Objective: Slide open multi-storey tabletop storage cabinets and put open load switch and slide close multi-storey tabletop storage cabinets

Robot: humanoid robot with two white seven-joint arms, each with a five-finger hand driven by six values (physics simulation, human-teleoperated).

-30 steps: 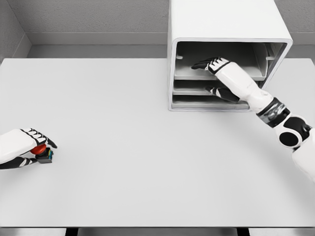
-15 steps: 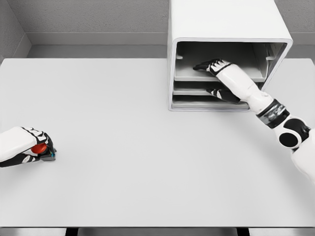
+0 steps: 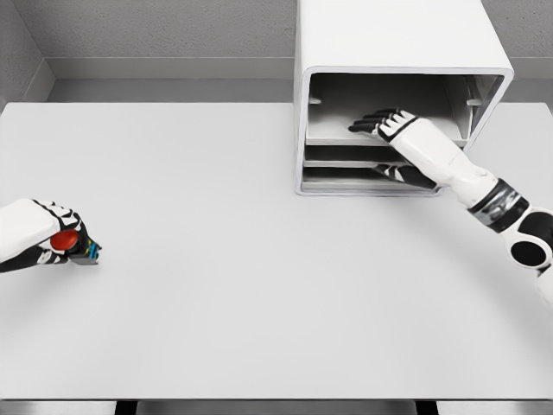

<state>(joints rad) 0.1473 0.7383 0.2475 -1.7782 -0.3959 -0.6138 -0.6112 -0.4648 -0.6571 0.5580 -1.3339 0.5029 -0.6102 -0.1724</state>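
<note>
The white multi-storey cabinet (image 3: 389,35) stands at the table's back right, its front open onto stacked drawer trays. My right hand (image 3: 371,149) reaches into it. Its fingers (image 3: 380,121) lie flat on the upper drawer tray (image 3: 337,138), and its thumb (image 3: 406,175) sits lower, in front of the trays beneath. At the far left edge my left hand (image 3: 60,238) is curled around the load switch (image 3: 82,252), a small dark block with a red knob (image 3: 63,239), low over the table.
The white table (image 3: 259,259) spans the whole view, with its front edge near the bottom. A grey wall runs behind it. The cabinet's side wall (image 3: 299,130) faces the middle of the table.
The right hand has shifted right and slightly back out along the upper tray. The left hand has closed tighter on the switch and turned it a little, moving slightly back.
</note>
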